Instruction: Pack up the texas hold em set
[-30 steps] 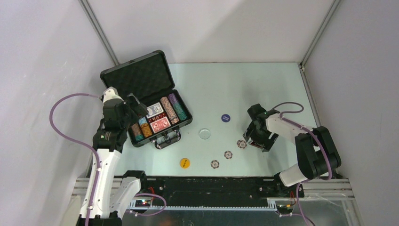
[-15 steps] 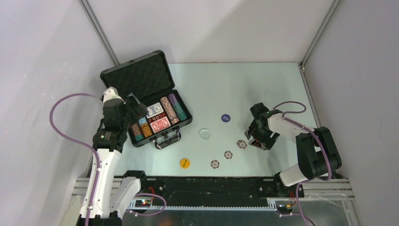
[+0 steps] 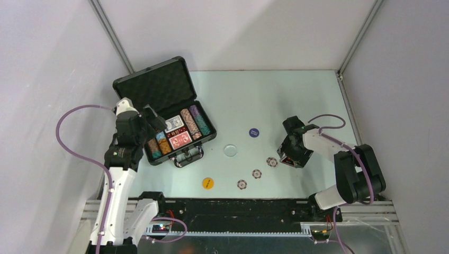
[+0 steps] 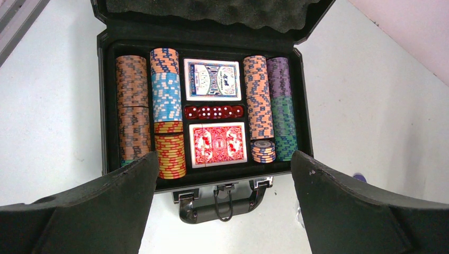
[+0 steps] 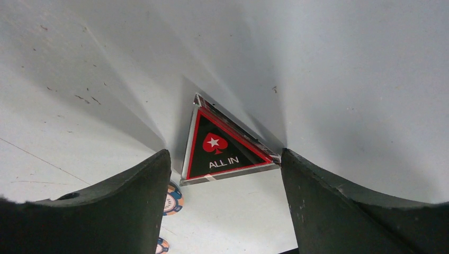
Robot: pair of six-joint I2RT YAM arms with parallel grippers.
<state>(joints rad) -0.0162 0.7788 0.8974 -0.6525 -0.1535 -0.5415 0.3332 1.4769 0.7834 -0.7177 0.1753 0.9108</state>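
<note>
Most of the triangular "ALL IN" plaque [image 5: 222, 153] is hidden under the right claw [image 3: 288, 157] from above. The wrist view shows it on the desk [image 3: 275, 100] between the spread fingers, its corners at or just short of them, so I cannot tell whether it is pinched. Three loose striped chips [image 3: 257, 173] lie just beside that claw, the nearest half behind a finger. The left claw [image 4: 223, 159] hangs wide open, holding nothing, over the open briefcase [image 3: 159, 90], well apart from the plaque. A yellow disc [image 3: 208, 183], clear disc [image 3: 230, 150] and blue disc [image 3: 254, 133] lie between.
</note>
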